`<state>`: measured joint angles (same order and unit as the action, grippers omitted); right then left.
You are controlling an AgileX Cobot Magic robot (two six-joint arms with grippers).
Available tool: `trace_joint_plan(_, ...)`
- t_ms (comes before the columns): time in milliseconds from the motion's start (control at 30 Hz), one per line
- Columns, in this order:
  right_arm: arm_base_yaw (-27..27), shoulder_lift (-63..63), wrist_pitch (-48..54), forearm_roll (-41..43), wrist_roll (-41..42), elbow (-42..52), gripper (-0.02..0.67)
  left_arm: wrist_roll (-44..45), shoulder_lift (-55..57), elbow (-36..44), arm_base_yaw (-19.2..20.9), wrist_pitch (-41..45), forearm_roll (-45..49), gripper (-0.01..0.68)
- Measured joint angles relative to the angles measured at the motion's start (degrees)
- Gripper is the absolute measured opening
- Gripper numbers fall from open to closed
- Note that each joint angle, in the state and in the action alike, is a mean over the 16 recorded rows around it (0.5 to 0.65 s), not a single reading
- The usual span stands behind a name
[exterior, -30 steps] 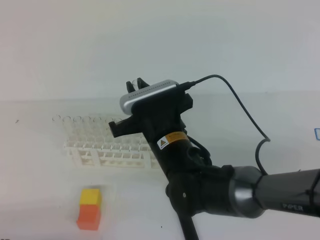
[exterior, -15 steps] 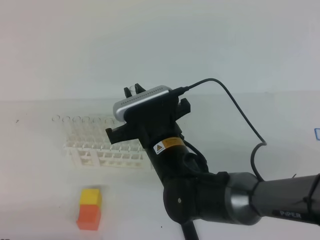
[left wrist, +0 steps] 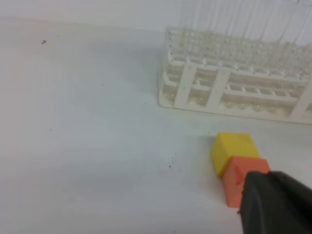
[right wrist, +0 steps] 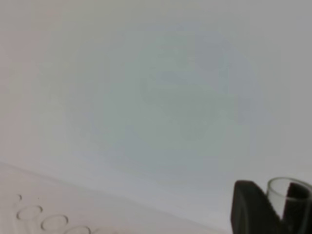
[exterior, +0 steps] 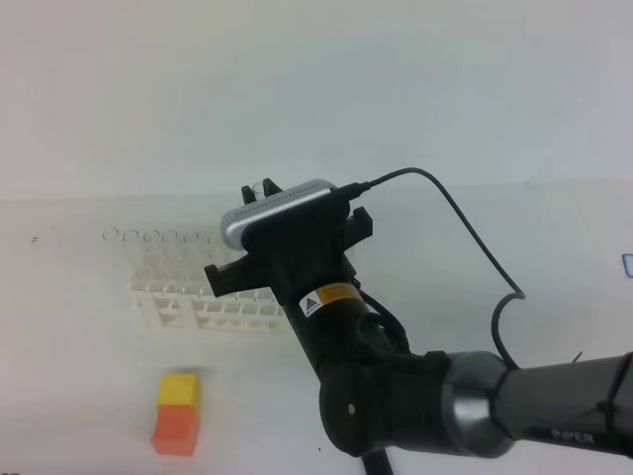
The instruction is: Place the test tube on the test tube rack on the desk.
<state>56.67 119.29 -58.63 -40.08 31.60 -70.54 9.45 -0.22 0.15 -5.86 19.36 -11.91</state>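
The white test tube rack [exterior: 213,297] stands on the desk [exterior: 59,376], with several clear tubes upright in its back row. My right gripper [exterior: 261,188] hovers above the rack's right end and is shut on a clear test tube [right wrist: 288,188]. In the right wrist view the tube's open rim shows between the dark fingers [right wrist: 248,207]. The rest of that tube is hidden behind the wrist. In the left wrist view the rack [left wrist: 234,83] lies ahead, and only a dark part of my left gripper [left wrist: 275,200] shows, low over the desk [left wrist: 87,146], its jaws shut.
A yellow-and-orange block [exterior: 178,414] sits in front of the rack, close to the left gripper [left wrist: 239,165]. A black cable [exterior: 465,218] loops from the right wrist camera. Something blue [exterior: 627,265] shows at the right edge.
My right arm has moved left and slightly down with the tube, and now covers more of the rack's right end. The left side looks unchanged.
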Motion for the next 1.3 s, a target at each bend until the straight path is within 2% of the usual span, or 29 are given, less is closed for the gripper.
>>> trace_joint_plan(1300, -0.5, 6.4, -3.1, -2.1, -6.1, 1.5, 0.123, 0.0, 0.0, 0.0, 0.0, 0.0, 0.0, -0.001)
